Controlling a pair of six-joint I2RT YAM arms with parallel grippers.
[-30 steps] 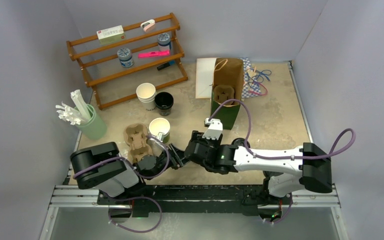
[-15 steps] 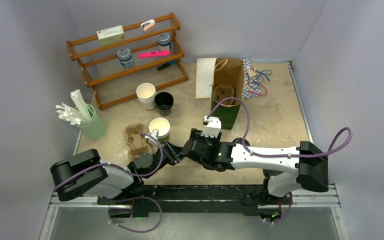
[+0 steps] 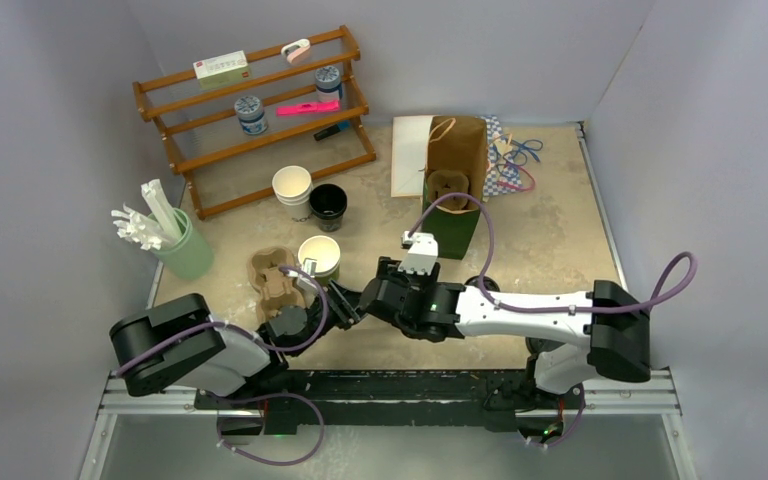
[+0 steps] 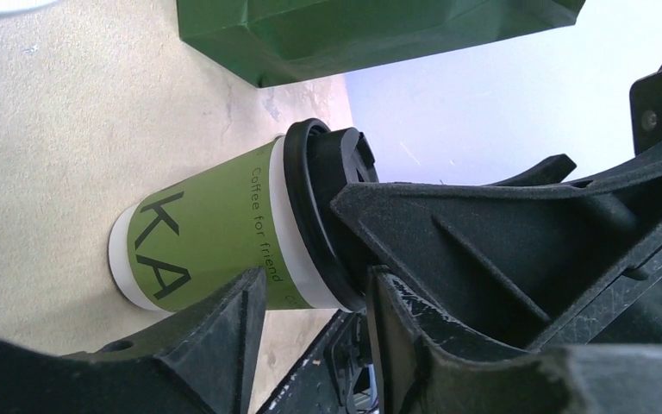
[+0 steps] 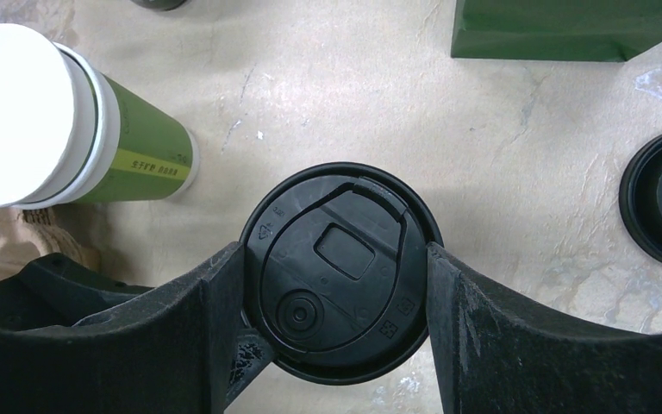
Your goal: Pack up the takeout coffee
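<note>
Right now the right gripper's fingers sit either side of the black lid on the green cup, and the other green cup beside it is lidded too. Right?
Not quite. The other green cup has no lid: the right wrist view shows its open white top. The right gripper does sit astride the black lid on the takeout coffee.

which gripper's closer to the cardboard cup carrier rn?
Left. The left gripper comes at the takeout coffee from the side of the cardboard cup carrier, its wrist right beside the carrier. The right gripper straddles that cup's lid from above, on the far side.
</note>
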